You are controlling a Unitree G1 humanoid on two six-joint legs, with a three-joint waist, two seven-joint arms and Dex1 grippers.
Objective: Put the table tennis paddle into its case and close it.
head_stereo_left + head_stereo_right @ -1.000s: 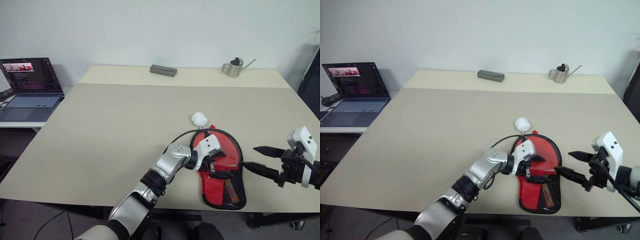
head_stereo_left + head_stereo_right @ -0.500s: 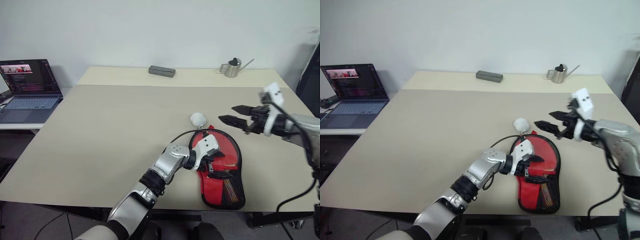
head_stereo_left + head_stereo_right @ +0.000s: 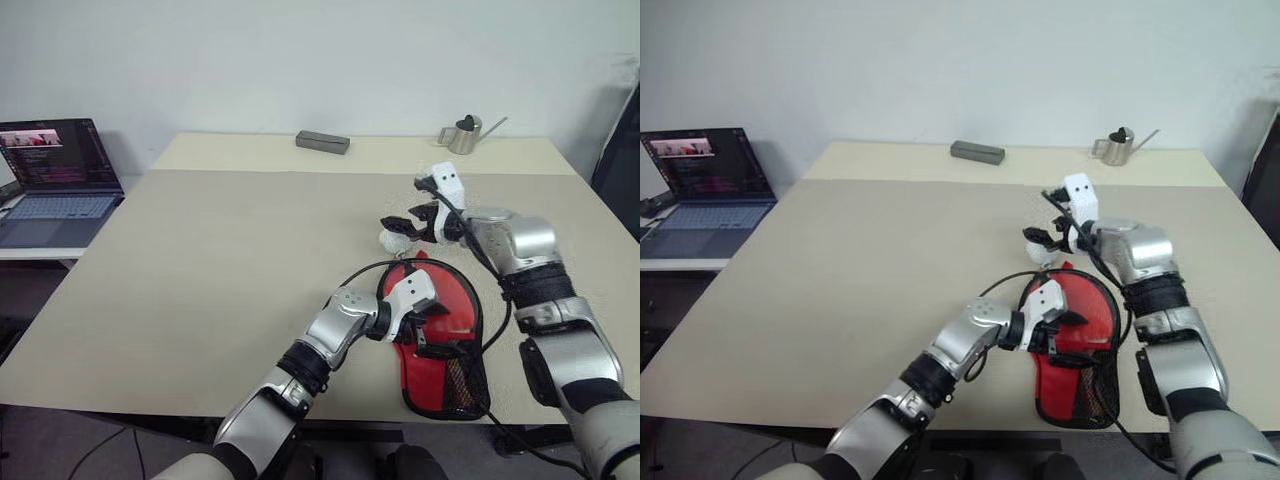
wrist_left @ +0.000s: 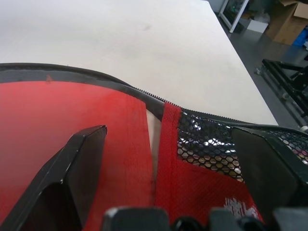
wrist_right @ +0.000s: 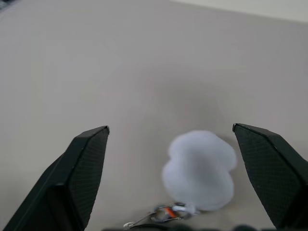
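**Right claw aligned on zipper pull**

Right gripper (image 5: 168, 139): fingers spread wide, empty. The pom-pom (image 5: 199, 169) lies just ahead, between them. The case (image 3: 440, 340) extends behind it, long axis toward the robot, under the open left gripper (image 3: 428, 325).

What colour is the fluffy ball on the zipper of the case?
White. The pom-pom shows best in the right wrist view.

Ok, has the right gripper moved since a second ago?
Yes. The right gripper has swung from the table's near right edge up and inward, and now hangs open over the white pom-pom beside the case.
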